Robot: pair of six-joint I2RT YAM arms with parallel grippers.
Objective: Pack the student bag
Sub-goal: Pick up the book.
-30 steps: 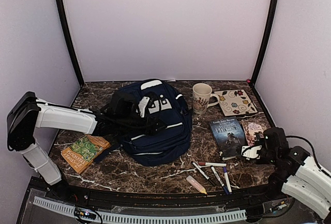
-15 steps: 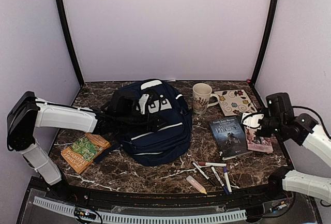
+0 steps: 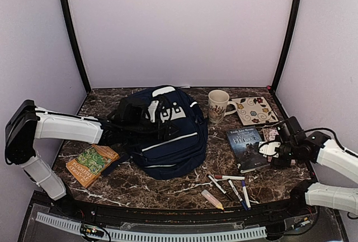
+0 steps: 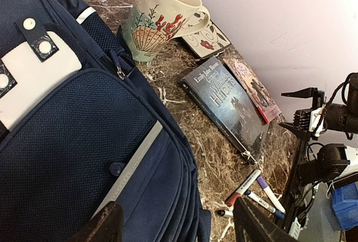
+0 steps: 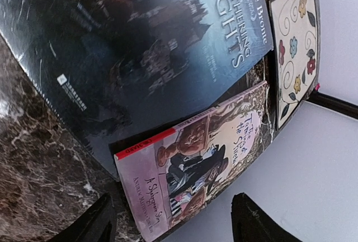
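Navy student bag (image 3: 168, 136): lies on the marble table (image 3: 140, 189), right beneath the left pincer (image 3: 134, 114) and well apart from the right pincer (image 3: 271, 153), off to that one's left.
Left pincer state: fingers spread wide with nothing between them. In its wrist view the bag's mesh front pocket (image 4: 84, 141) fills the space below and ahead of the left pincer (image 4: 179, 228).
Left pincer contact: from above it is dark on dark fabric, so it may be resting on the bag's top or just above it.
Right pincer state: jaws parted, holding nothing, low over the table's right side.
Pink book (image 5: 196, 164): flat on the table straight ahead of the right pincer (image 5: 170, 225).
Dark book (image 3: 246, 147): just beside the pink book, to the left of the right pincer.
Flowered tile (image 3: 254, 110): beyond the right pincer, near the back corner.
Mug (image 3: 217, 105): upright, between the bag and the tile, farther back than either pincer.
Pens (image 3: 232, 186): scattered nearer the table's front edge, left of the right pincer.
Green book (image 3: 92, 164): on the near side of the left pincer, just beside the bag.
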